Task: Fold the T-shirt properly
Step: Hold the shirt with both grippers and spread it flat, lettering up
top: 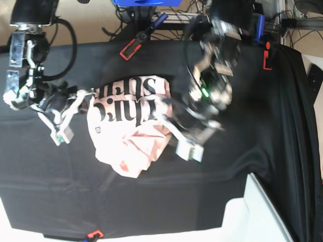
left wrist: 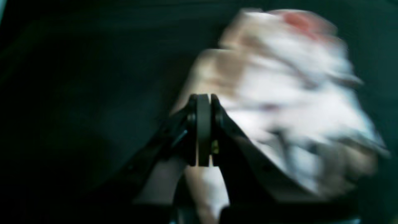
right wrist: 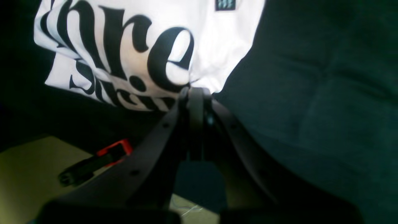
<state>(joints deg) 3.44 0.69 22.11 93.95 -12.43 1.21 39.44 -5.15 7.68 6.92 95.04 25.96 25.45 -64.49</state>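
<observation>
The T-shirt [top: 132, 143] lies bunched on the black table cloth [top: 242, 151], its dark lettering [top: 126, 101] facing up at the near side and a crumpled pink heap at the far side. My right gripper [top: 86, 98] is shut on the shirt's right edge. In the right wrist view its tips [right wrist: 196, 91] pinch the cloth just beside the printed letters [right wrist: 130, 53]. My left gripper [top: 169, 112] is shut at the shirt's left edge. The left wrist view is blurred, with the closed tips [left wrist: 203, 97] against the pale T-shirt [left wrist: 289, 93] and cloth showing under the fingers.
Red and black clamps hold the cloth at the near edge [top: 132, 48], the near left [top: 266, 55] and the far edge [top: 94, 234]; one clamp [right wrist: 105, 155] shows in the right wrist view. A white panel [top: 262, 212] sits at the far left corner. Cables lie on the near side of the table.
</observation>
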